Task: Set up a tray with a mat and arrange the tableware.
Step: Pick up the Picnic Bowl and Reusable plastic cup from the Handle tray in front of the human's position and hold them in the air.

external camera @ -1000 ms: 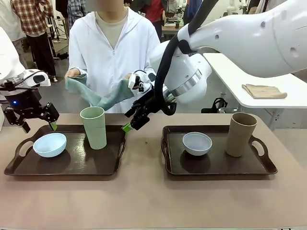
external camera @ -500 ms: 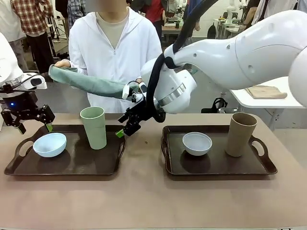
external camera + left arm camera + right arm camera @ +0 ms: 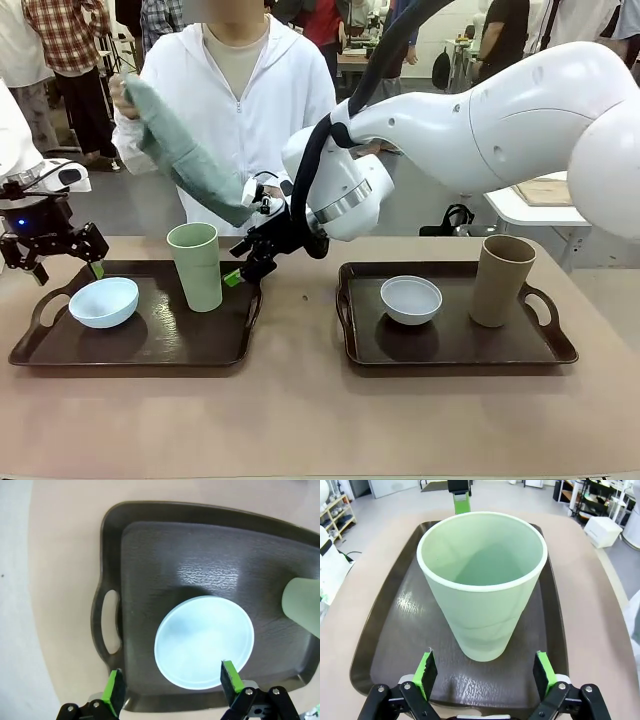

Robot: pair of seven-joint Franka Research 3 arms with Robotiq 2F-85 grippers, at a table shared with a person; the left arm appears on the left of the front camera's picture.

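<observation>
Two dark trays lie side by side. The left tray (image 3: 150, 345) holds a pale blue bowl (image 3: 104, 302) and a light green tumbler (image 3: 195, 266). On the right tray (image 3: 450, 350) sit a greyish white bowl (image 3: 411, 298) and a tan tumbler (image 3: 501, 280). My left gripper (image 3: 65, 268) hangs open above the blue bowl (image 3: 204, 642), its fingers (image 3: 115, 695) either side of the near rim. My right gripper (image 3: 245, 265) has reached across, open, level with the green tumbler (image 3: 482, 580) and close beside it. The person holds up a teal mat (image 3: 180, 150).
The tan tabletop (image 3: 300, 420) runs bare in front of both trays. The person stands at the far edge behind the left tray. A white side table with a folded tan cloth (image 3: 545, 190) sits at back right. My right arm spans the middle above the table.
My right gripper has moved left, up to the green tumbler. The person has swung the teal mat up and to the left. My left gripper has drifted slightly left.
</observation>
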